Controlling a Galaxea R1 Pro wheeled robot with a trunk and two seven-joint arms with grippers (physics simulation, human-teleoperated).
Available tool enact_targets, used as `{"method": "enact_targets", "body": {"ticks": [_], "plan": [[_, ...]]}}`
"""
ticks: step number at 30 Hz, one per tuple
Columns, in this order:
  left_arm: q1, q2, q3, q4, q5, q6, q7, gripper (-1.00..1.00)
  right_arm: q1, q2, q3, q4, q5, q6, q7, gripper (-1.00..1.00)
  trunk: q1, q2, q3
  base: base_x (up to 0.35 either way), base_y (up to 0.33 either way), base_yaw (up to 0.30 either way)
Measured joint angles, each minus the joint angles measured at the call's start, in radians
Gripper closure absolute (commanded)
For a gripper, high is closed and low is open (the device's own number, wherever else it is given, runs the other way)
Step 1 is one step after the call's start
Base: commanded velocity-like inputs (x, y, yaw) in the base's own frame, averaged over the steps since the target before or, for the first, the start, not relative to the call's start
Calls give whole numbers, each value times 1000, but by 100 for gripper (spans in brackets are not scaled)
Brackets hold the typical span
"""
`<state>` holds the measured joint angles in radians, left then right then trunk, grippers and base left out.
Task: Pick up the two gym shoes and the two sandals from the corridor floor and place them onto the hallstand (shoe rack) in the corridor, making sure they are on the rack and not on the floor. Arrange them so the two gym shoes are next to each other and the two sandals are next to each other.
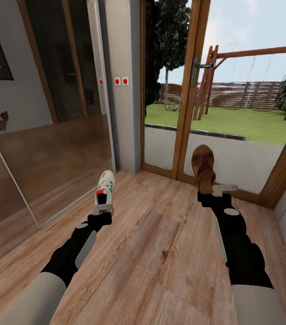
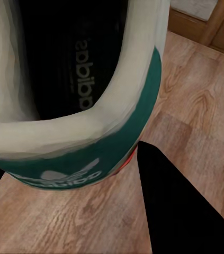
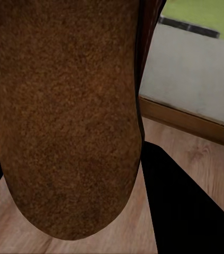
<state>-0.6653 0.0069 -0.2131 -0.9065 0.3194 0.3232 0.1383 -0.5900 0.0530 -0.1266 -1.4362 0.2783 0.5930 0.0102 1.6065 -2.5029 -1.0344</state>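
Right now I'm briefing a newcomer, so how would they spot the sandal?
Start at the glass door onto the garden, ahead over the wood-plank floor. In front of its lower pane, the right gripper holds the sandal up, toe pointing away. It is plain dark brown, unlike the white gym shoe with green stripes and red tongue in the left gripper.

Even, bright daylight enters through the glass door [image 1: 233, 113]. The corridor floor [image 1: 161, 253] shows only faint, soft shadows. The mirrored wall panel [image 1: 48, 149] carries dim reflections. Straight lines bow toward the head view's edges. Both wrist views are soft and blurred at close range.
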Motion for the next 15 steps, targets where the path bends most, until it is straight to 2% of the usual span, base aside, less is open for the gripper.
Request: {"method": "enact_targets", "body": {"ticks": [8, 15], "plan": [[0, 0, 0, 0, 0, 0, 0, 100, 0, 0, 0, 0, 0, 0, 0, 100, 0, 0, 13, 0, 0, 0], [0, 0, 0, 0, 0, 1, 0, 100, 0, 0, 0, 0, 0, 0, 0, 100, -3, 2, 52, 0, 0, 0]]}}
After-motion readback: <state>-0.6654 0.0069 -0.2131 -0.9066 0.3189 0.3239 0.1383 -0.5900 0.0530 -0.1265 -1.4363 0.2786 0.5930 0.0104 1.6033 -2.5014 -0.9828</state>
